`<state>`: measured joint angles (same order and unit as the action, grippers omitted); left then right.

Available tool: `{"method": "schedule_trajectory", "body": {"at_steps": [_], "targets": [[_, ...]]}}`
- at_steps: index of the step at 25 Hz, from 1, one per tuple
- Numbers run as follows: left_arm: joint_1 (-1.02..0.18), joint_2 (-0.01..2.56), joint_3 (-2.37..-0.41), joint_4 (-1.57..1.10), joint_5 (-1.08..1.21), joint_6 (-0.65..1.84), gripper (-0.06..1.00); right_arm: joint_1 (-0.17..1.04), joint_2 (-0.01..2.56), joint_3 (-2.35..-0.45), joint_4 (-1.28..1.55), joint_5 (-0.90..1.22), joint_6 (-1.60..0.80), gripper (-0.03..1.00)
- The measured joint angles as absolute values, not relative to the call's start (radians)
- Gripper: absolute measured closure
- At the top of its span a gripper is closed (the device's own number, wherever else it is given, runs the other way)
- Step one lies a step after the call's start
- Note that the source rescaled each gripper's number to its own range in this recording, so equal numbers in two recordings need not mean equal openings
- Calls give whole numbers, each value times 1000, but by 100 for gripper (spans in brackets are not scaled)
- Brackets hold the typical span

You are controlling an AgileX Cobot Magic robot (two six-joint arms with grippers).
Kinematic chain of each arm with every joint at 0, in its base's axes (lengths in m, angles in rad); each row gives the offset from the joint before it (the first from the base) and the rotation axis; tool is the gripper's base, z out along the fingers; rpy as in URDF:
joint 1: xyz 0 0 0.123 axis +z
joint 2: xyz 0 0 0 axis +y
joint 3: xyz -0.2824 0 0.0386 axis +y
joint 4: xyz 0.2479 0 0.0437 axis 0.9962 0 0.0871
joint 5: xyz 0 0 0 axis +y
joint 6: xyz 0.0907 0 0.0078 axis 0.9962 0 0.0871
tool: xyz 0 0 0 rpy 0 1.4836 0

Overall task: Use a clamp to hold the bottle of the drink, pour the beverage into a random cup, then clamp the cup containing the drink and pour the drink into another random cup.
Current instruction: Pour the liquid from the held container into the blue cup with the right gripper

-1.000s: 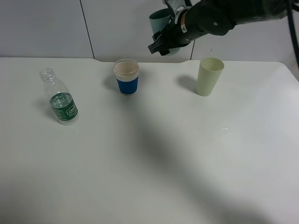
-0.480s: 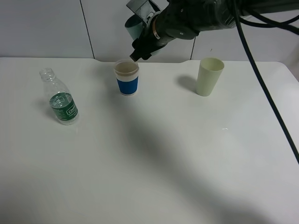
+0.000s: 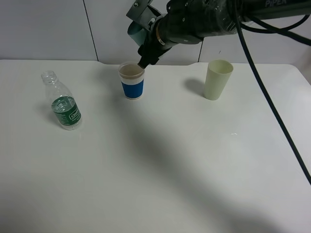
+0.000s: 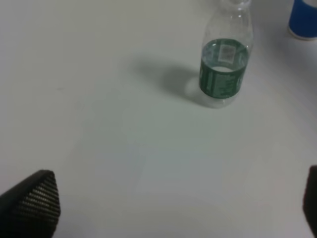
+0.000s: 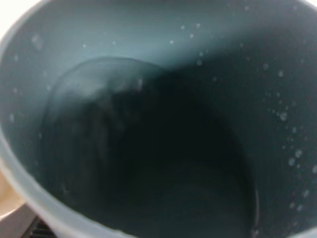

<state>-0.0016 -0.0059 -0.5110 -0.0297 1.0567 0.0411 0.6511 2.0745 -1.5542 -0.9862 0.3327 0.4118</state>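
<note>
Right claw [image 3: 147, 54]: clamped on teal cup [image 3: 133, 31], swung from between cups over to blue cup [image 3: 131, 81], lip tipped above rim. Second pour likely starting. Pale cup [image 3: 217, 80] off right, unused. Bottle [image 3: 61, 102] upright on desk [image 3: 194, 160], well left. Left claw [image 4: 171, 206]: apart, idle.
</note>
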Motion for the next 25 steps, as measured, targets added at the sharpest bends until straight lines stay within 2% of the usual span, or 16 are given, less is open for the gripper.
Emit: {"method": "schedule_trajectory", "body": {"at_steps": [25], "targets": [[-2, -6, -511, -30, 1057, 41, -6, 655, 2075, -1554, -1263, 332, 371, 96]]}}
